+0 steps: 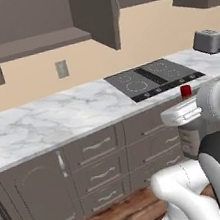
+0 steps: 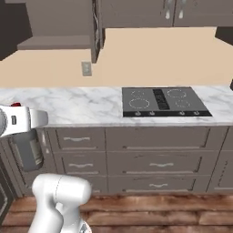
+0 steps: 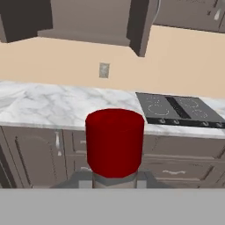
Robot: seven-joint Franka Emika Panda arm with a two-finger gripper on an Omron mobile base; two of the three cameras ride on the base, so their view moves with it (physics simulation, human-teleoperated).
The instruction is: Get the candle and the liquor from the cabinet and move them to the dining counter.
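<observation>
I have the pincer (image 3: 115,186) clamped on the liquor (image 3: 114,143), red cap up, held in the air before the marble table (image 1: 43,123), cabinet (image 1: 40,42) open, no label I can read

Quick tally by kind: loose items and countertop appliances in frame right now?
Liquor bottle, held in the claw: 1
Cooktop: 1
Toaster: 1
Total: 3
</observation>
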